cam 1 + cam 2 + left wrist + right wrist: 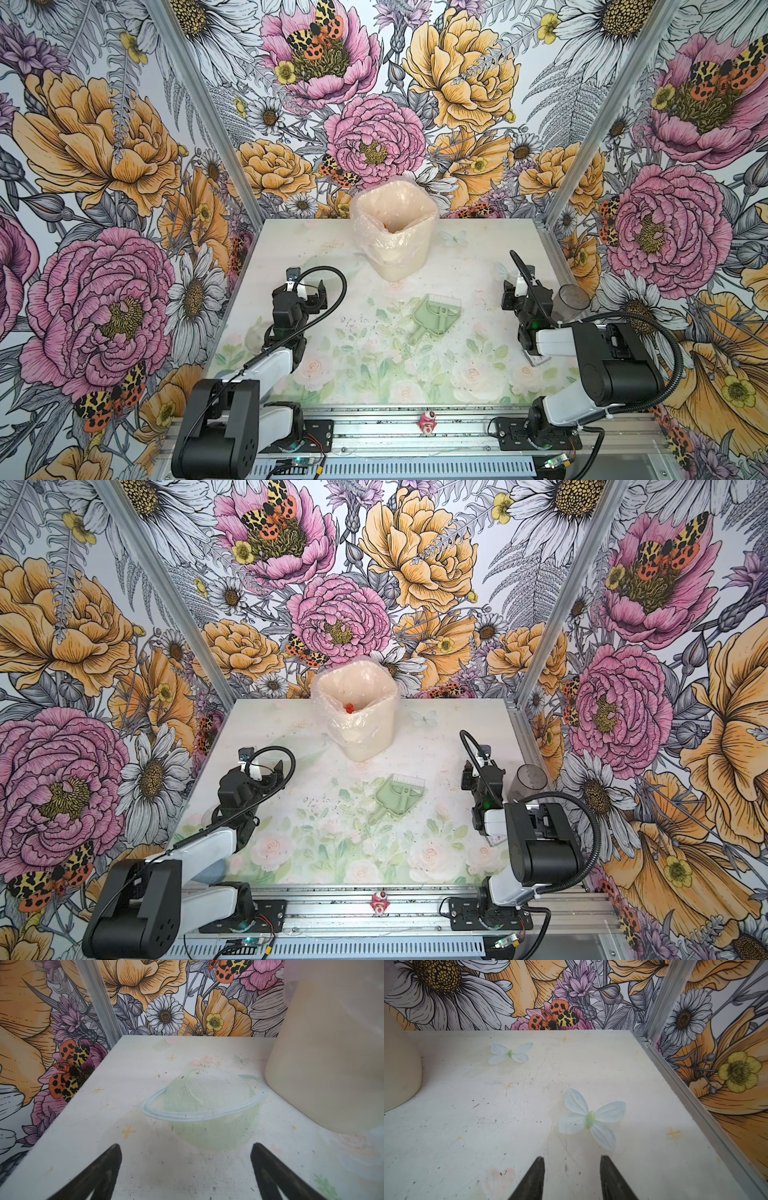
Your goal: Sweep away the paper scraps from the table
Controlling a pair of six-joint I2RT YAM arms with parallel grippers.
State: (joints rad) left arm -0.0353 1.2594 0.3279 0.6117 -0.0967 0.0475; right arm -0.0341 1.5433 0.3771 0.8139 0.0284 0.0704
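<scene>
Crumpled red paper scrap [349, 707] lies inside the crinkly film-lined bin [365, 733] at the far side of the matte, crumb-speckled table [291, 854]. Left gripper [186, 1147] jaws spread wide, empty; right gripper [572, 1158] jaws partly apart, empty.

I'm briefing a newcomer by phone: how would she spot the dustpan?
Find the plastic-lined cream bin at the table's far edge. In front of it, mid-table, lies the dustpan. It alone is pale green and flat, handle pointing toward the near edge.
</scene>
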